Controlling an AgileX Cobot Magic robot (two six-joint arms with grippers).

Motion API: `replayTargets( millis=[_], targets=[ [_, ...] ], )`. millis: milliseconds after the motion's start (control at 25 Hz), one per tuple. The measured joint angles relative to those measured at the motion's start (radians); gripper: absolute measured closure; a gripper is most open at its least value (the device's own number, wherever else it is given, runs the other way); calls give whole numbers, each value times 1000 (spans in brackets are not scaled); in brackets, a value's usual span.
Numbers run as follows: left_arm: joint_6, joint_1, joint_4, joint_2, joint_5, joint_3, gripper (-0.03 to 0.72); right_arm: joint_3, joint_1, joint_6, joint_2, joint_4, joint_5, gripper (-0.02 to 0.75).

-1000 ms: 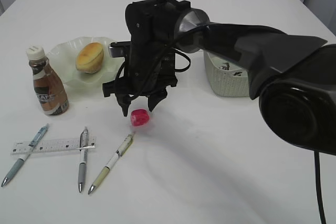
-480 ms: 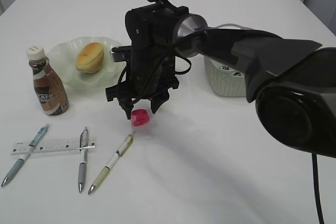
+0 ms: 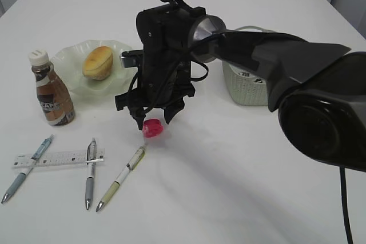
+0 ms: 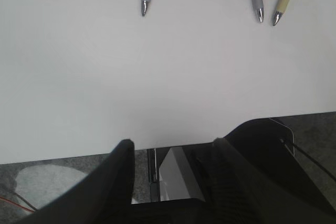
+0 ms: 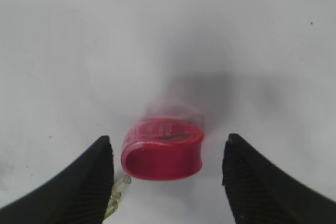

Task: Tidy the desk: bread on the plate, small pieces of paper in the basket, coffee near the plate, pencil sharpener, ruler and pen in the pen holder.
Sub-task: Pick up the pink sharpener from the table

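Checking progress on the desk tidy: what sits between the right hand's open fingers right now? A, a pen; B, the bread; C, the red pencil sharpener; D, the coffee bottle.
C: the red pencil sharpener lies on the desk between the open fingers of the right hand, not yet gripped.

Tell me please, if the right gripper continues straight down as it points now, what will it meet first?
Most likely the red pencil sharpener: it lies between the open fingers of the right gripper, apparently untouched. The fingertips themselves would probably reach the white desk on either side of it, though depth is unclear.
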Motion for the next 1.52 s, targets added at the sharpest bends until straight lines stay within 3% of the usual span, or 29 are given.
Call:
replayTargets(
  millis=[1520],
  targets=[
    [0,0,-1,0,0,0,345,0,0,0,26,-18,-2,230]
  ],
)
